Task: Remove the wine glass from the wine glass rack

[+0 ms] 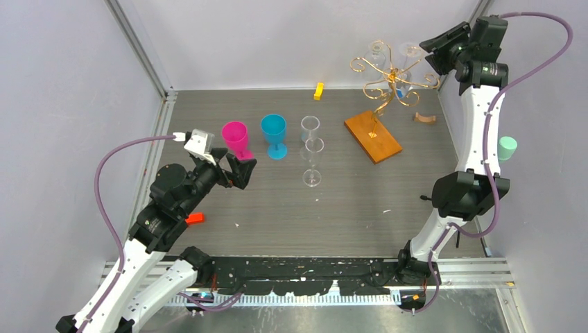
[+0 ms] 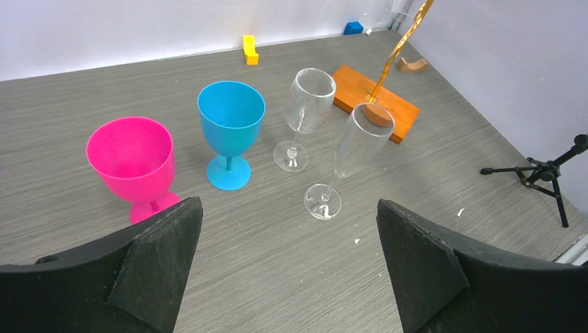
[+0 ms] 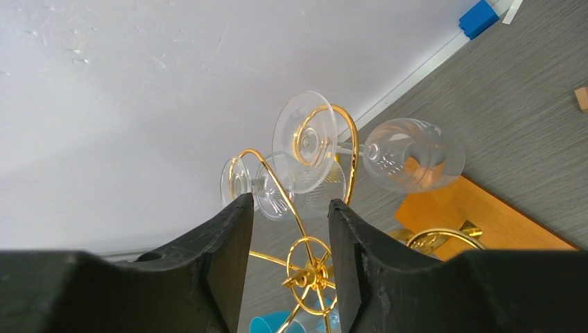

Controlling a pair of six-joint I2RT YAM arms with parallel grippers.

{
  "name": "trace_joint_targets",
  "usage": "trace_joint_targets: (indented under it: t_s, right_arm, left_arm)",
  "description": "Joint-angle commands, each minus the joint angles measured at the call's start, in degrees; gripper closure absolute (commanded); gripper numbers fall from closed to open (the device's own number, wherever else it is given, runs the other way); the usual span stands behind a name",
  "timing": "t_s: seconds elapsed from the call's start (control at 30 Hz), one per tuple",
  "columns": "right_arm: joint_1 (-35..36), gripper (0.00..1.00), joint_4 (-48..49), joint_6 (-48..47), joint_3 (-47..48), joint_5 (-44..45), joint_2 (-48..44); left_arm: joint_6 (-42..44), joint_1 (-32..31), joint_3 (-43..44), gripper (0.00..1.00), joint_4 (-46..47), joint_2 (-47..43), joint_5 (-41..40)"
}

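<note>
The gold wire wine glass rack (image 1: 392, 75) stands on its orange-brown wooden base (image 1: 373, 136) at the back right. Two clear wine glasses (image 1: 378, 52) (image 1: 410, 53) hang upside down on its far arms. In the right wrist view the rack's hub (image 3: 308, 272) lies between my fingers. One glass shows its foot (image 3: 305, 142) and bowl (image 3: 414, 154). The other glass (image 3: 239, 180) hangs just left of it. My right gripper (image 1: 431, 54) (image 3: 286, 211) is half open, level with the rack's top, holding nothing. My left gripper (image 1: 239, 166) (image 2: 288, 229) is open and empty over the left of the table.
A pink goblet (image 1: 234, 137), a blue goblet (image 1: 274, 133), a clear wine glass (image 1: 310, 128) and a flute (image 1: 313, 163) stand in a row mid-table. A yellow block (image 1: 318, 91), a wooden arch (image 1: 425, 118) and a red block (image 1: 195, 218) lie about.
</note>
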Motion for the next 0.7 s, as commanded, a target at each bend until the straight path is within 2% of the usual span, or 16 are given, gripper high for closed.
trace_joint_targets:
  t_s: [0.0, 0.2, 0.47, 0.67]
  right_arm:
    - [-0.2, 0.54, 5.5, 2.0, -0.5, -0.6, 1.3]
    - [-0.2, 0.57, 6.5, 3.5, -0.4, 0.7, 3.2]
    - [-0.2, 0.58, 7.1, 5.6, 2.5, -0.6, 6.8]
    - [-0.2, 0.63, 8.9, 7.8, 2.3, -2.2, 8.4]
  left_arm:
    - [-0.2, 0.2, 1.3, 0.0, 0.8, -0.6, 0.3]
    - [-0.4, 0.2, 1.4, 0.0, 0.7, -1.0, 0.4]
    - [-1.2, 0.2, 2.5, 0.0, 0.1, -1.4, 1.2]
    - [-0.9, 0.2, 2.5, 0.0, -0.4, -1.5, 0.5]
